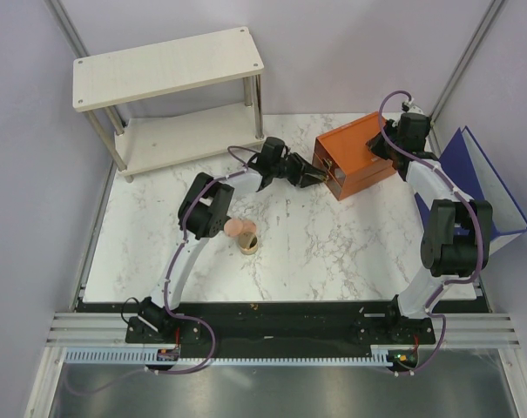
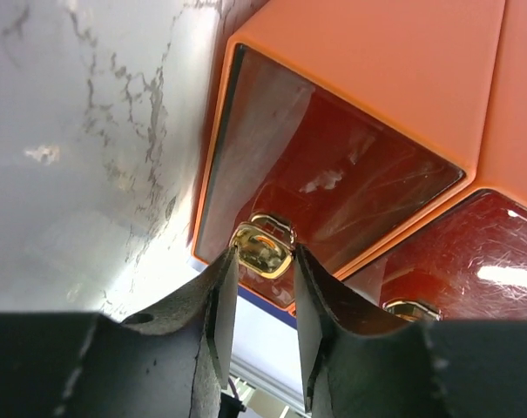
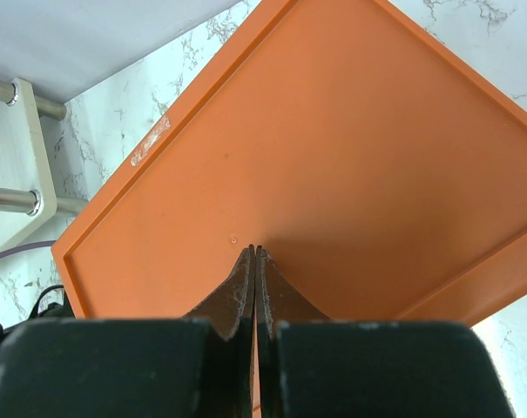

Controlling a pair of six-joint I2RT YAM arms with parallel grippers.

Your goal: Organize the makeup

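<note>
The left hand [image 2: 265, 254] holds its fingers [image 2: 218, 305] a little apart, one at each side of the small gold handle [image 2: 260, 245] on the orange plastic drawer box [image 2: 376, 78]; whether they pinch it I cannot tell. The right hand [image 3: 254, 250] is pressed together, its tips on the box's flat top. Well behind the left hand, toward the arm bases, a peach-pink disc [image 1: 237, 227] lies on the white marble worktop [image 1: 333, 252], just beside a tan round container [image 1: 250, 243].

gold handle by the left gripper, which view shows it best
Left wrist: the gold handle sits close-up between the left gripper's fingers. Top external shows it only small; right wrist shows only the orange box's top.
</note>
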